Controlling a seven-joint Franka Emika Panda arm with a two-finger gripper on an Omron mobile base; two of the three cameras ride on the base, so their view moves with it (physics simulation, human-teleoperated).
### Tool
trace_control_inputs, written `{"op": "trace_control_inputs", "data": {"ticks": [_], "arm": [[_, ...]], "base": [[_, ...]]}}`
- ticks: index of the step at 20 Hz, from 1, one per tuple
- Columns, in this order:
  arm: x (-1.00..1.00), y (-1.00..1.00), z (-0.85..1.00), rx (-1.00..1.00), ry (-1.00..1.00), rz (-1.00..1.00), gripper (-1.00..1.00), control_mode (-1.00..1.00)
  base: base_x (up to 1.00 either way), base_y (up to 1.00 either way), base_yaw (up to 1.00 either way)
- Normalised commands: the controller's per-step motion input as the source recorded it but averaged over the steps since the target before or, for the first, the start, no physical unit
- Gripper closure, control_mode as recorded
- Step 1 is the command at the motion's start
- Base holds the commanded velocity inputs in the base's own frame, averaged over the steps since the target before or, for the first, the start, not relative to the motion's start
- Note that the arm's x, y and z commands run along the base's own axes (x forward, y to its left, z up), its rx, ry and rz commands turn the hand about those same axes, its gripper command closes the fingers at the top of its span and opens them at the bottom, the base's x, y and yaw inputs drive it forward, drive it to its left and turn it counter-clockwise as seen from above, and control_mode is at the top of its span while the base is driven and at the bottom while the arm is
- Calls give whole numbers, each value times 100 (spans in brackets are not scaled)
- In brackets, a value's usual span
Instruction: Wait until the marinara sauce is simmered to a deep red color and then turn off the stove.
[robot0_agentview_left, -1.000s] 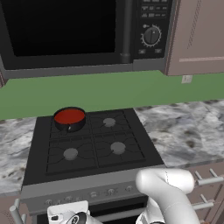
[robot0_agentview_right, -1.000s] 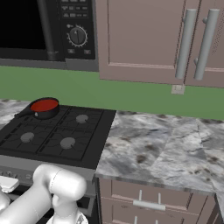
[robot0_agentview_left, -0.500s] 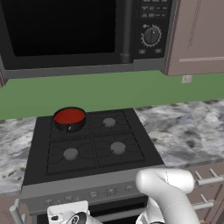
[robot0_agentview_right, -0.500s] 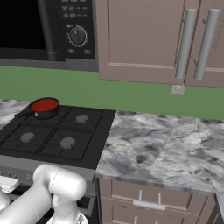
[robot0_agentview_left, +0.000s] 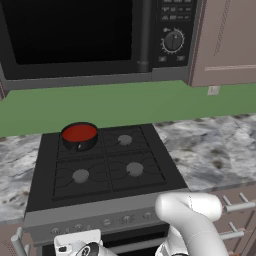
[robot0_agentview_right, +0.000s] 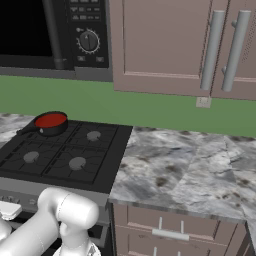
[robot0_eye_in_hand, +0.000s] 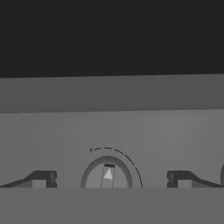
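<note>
A black microwave (robot0_agentview_left: 95, 37) with a dial is mounted above a green wall strip. Below it, a black 4-burner stove (robot0_agentview_left: 105, 170) is set into a grey marbled counter (robot0_agentview_right: 185, 170), with a grey front panel of small knobs. A small black pot (robot0_agentview_left: 79, 137) is seated on the back left burner, filled with deep red marinara sauce (robot0_agentview_left: 79, 132). In the hand view, the gripper (robot0_eye_in_hand: 109, 179) is held spread wide, its 2 fingertips (robot0_eye_in_hand: 41, 178) flanking a round stove knob (robot0_eye_in_hand: 107, 174) without touching it.
</note>
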Motion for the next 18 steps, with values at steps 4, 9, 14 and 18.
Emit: {"op": "trace_control_inputs", "data": {"ticks": [4, 9, 14, 18], "arm": [[0, 0, 0, 0, 0, 0, -100, -100], [0, 0, 0, 0, 0, 0, 100, -100], [0, 0, 0, 0, 0, 0, 100, -100], [0, -7, 0, 1, -2, 0, 100, -100]], "base": [[0, 0, 0], [0, 0, 0], [0, 0, 0], [0, 0, 0]]}}
